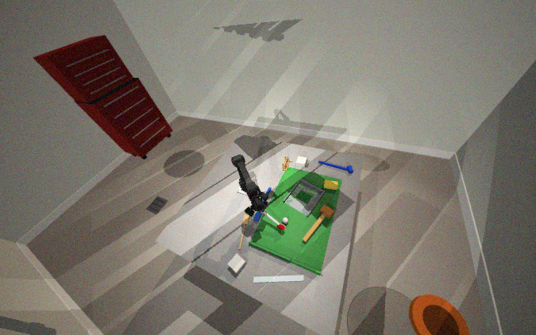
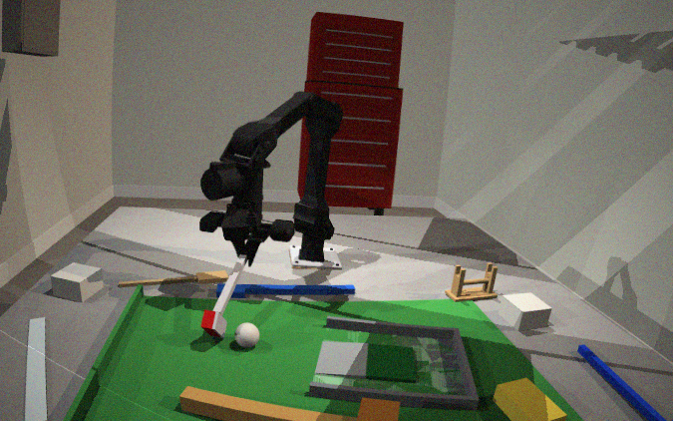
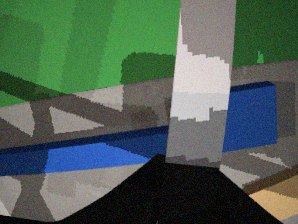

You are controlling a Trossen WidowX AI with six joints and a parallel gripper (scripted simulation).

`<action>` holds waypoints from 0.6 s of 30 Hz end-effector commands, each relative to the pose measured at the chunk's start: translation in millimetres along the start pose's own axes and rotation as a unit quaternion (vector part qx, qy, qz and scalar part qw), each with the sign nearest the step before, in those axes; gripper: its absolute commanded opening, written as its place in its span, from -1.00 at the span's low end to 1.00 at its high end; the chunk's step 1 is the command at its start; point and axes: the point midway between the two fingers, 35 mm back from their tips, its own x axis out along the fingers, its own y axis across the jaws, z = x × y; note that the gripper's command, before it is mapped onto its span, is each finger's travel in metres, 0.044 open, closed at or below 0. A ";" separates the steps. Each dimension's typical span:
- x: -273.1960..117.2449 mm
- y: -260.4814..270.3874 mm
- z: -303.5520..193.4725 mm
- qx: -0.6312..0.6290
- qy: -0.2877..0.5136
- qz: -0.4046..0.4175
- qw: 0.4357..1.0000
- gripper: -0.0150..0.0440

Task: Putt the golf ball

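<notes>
Gripper (image 2: 248, 254) clamped on the pale shaft of the red putter (image 2: 221, 303), left of centre in the exterior view. Shaft slanting down and to the left, red head (image 2: 213, 322) low over the green mat (image 2: 161, 361); contact with the mat impossible to judge. Golf ball (image 2: 246, 334) just beside the head on its right, a narrow gap visible between them. In the top view, same pairing near frame centre: putter (image 1: 274, 221) with ball (image 1: 285, 220) just to the upper right of the head.

Raised green (image 2: 392, 362) lower right of centre in the exterior view, framed by a grey wall on three sides, grey ramp (image 2: 341, 358) on its left side facing the ball. Ball well apart from the ramp, on the flat mat.

Along the far edge of the mat, a blue bar (image 2: 286, 289); to its left a wooden-handled tool (image 2: 174, 279). Wooden mallet (image 2: 286, 408) across the bottom edge, yellow block (image 2: 526, 400) at lower right, small wooden rack standing upright at right, pale cubes at far left (image 2: 76, 280) and right (image 2: 526, 309). Red tool cabinet (image 2: 353, 110) against the back wall, upper centre.

Wrist view: black fingers at the bottom, shaft (image 3: 200, 96) running straight up the frame across the blue bar (image 3: 100, 156).

No readable brands, labels or writing anywhere.
</notes>
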 end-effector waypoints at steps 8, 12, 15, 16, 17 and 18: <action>-0.4 -2.5 0.3 0.000 0.000 0.000 1.000 -0.49; 1.0 -15.4 0.6 0.001 -0.001 -0.002 1.000 -0.49; 2.3 -27.4 0.4 0.002 -0.001 -0.003 1.000 -0.49; 2.5 -29.7 0.2 0.002 -0.001 -0.003 1.000 -0.49; 2.6 -30.5 0.2 0.002 -0.001 -0.003 1.000 -0.49; 2.6 -30.5 0.2 0.002 -0.001 -0.003 1.000 -0.49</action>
